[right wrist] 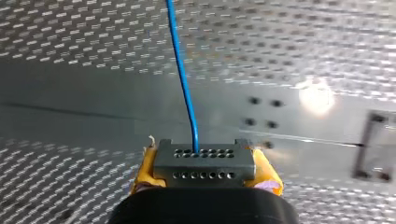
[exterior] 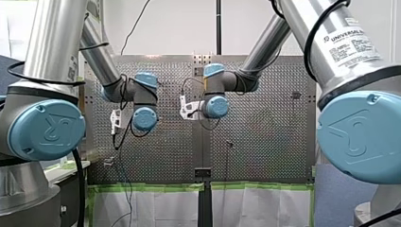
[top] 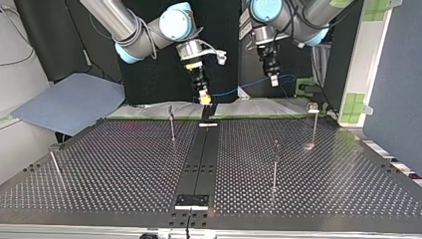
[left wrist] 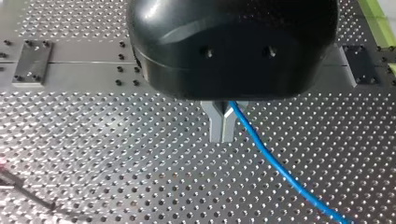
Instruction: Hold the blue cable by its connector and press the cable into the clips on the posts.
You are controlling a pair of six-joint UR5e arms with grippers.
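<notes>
cable: thin blue cable [left wrist: 275, 161], probably light and limp, slung between 2 grippers, clear of slim metal posts [top: 274, 164] | hold-point: rigid grey perforated connector block [right wrist: 204, 164], pinched by right gripper [top: 203, 98] yellow pads [right wrist: 145, 170] | left gripper [left wrist: 222, 127]: metal fingers nipping cable

blue cable [right wrist: 182, 70], yellow pads [right wrist: 145, 168], perforated grey table [top: 124, 164]

"UNIVERSAL" on my right arm [exterior: 350, 41]

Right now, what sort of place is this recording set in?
Probably a robotics lab bench: a perforated metal table with thin posts, my left arm and my right arm reaching over it, and green tape along its edge.
</notes>
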